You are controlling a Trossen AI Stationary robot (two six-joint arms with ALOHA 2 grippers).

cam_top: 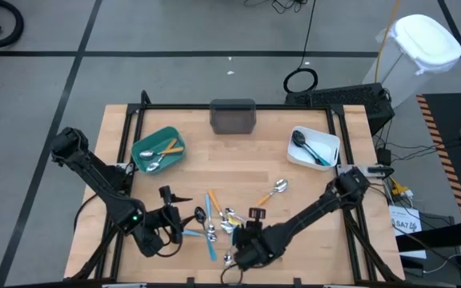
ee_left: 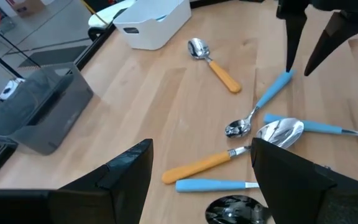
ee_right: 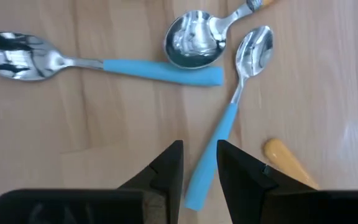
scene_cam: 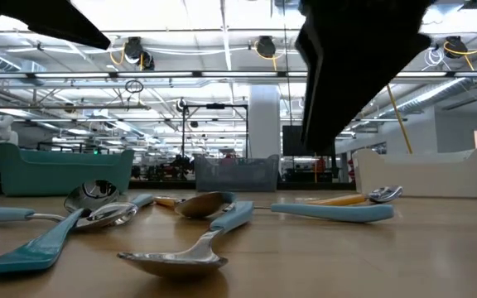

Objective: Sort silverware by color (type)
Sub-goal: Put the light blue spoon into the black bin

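The silverware (cam_top: 222, 220) lies in a loose pile on the wooden table near its front edge: spoons with blue and orange handles. My right gripper (ee_right: 201, 168) hangs over the pile, pointing steeply down, open by a narrow gap. Its fingers (ee_left: 291, 43) stand over the handle end of a blue-handled spoon (ee_right: 229, 118) that lies flat on the table. I see no touch. My left gripper (ee_left: 204, 186) is wide open at the pile's left side (cam_top: 181, 216). A black spoon head (ee_left: 235, 211) and a blue handle (ee_left: 216, 185) lie past its fingers.
A teal bin (cam_top: 158, 150) at the far left holds orange-handled spoons. A grey bin (cam_top: 233, 117) stands at the far middle. A white bin (cam_top: 314, 146) at the far right holds a blue-handled black spoon. One orange-handled spoon (cam_top: 274, 190) lies apart, right of the pile.
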